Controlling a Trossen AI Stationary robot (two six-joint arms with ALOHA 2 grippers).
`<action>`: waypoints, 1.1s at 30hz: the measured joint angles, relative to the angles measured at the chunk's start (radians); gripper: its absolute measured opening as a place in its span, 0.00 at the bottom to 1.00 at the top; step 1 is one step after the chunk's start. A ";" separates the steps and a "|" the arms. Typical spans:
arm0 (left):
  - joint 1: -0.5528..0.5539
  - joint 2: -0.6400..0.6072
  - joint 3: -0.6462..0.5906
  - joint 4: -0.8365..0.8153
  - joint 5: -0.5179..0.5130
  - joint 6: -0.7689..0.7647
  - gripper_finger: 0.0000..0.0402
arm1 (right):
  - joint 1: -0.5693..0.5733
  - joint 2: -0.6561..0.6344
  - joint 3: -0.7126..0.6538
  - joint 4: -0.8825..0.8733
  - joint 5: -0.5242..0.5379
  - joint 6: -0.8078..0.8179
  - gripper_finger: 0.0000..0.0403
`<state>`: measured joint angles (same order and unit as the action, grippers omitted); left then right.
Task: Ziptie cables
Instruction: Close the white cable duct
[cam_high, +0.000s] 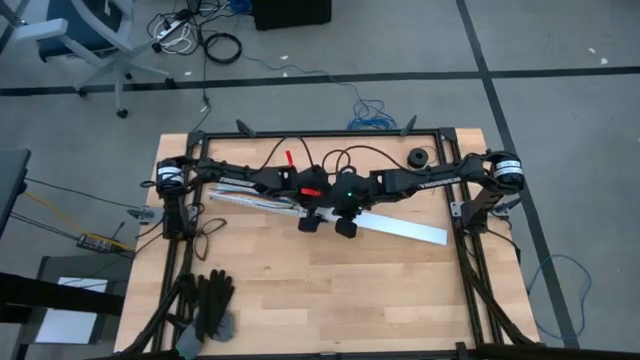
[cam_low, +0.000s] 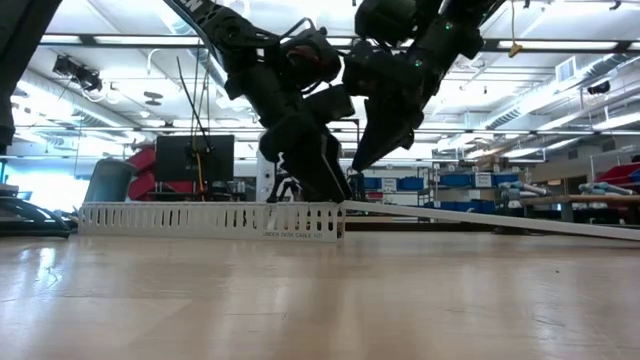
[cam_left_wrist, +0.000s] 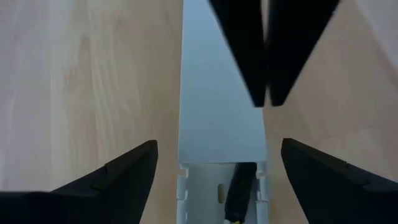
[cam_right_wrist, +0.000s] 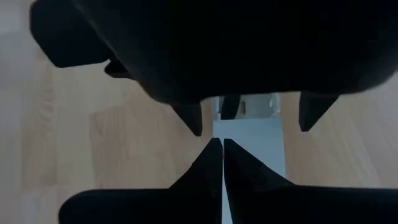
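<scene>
- The cables and one dark plug end (cam_left_wrist: 238, 190) lay inside the white slotted channel (cam_high: 262, 201), which sat near the table's (cam_high: 400, 290) back edge, running toward its right side.
- A flat white cover strip (cam_high: 405, 228) rested on the channel's end, slanting down to the table.
- The left gripper (cam_left_wrist: 214, 180) straddled the channel there, fingers spread wide, gripping nothing.
- The right gripper (cam_right_wrist: 222, 168) faced it, fingers pinched together in the air above the strip.
- No ziptie showed anywhere; by my judgement the bundling was not yet done.
</scene>
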<state>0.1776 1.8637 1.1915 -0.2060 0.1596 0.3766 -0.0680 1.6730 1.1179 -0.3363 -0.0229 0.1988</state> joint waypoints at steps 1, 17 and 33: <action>-0.001 0.000 0.001 -0.004 -0.011 0.000 0.79 | 0.002 0.000 0.000 -0.002 0.000 -0.001 0.00; 0.003 0.000 0.001 -0.057 -0.020 -0.003 0.79 | 0.005 0.000 -0.003 -0.032 0.001 -0.001 0.00; 0.004 0.000 0.000 -0.086 -0.054 -0.003 0.79 | 0.043 -0.002 -0.005 -0.086 0.052 0.018 0.00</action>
<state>0.1814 1.8637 1.1919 -0.2918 0.1059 0.3737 -0.0245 1.6711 1.1130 -0.4222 0.0294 0.2164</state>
